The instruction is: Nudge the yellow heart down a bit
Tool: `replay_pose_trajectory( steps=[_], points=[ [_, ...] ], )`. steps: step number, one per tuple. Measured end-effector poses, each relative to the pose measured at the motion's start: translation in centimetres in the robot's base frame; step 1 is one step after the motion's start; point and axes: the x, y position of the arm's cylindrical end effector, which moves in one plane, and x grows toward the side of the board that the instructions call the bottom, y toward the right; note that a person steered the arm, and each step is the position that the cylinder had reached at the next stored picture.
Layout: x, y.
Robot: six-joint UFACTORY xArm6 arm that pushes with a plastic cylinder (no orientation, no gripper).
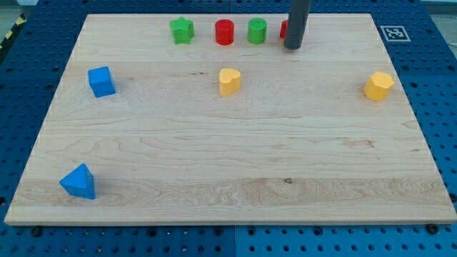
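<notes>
Yellow heart (pixel 228 81): on the table (pixel 214 164), upper middle, below the top row of blocks, standing free with bare wood all round.
My tip (pixel 293 47): near the view's top, up and to the right of the yellow heart, well apart from it, no contact.
Gripper: none fitted; only a straight dark rod, so nothing to spread or pinch.
Top row: green star-like block (pixel 182 31), red cylinder (pixel 224 32), green cylinder (pixel 257 31), then a red block (pixel 284 29) mostly hidden behind the rod, shape not to be made out.
Other blocks: yellow hexagonal block (pixel 379 86) far right; blue cube (pixel 101 81) at left; blue triangular block (pixel 78 181) lower left.
Progress: judged not begun; approach not yet made.
Left to do: bring tip to the heart's upper side, passing between row and heart, then a short push towards the view's bottom.
Risk: clipping the green cylinder on the way.
</notes>
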Motion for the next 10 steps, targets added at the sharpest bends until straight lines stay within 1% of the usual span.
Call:
replay_pose_trajectory(
  steps=[1, 3, 5, 6, 7, 8, 9, 10],
  points=[
    [1.4, 0.0],
    [11.0, 0.1],
    [12.8, 0.1],
    [13.6, -1.3],
    [11.1, -4.9],
    [7.2, -7.2],
    [5.8, -8.5],
    [6.4, -12.5]
  ],
)
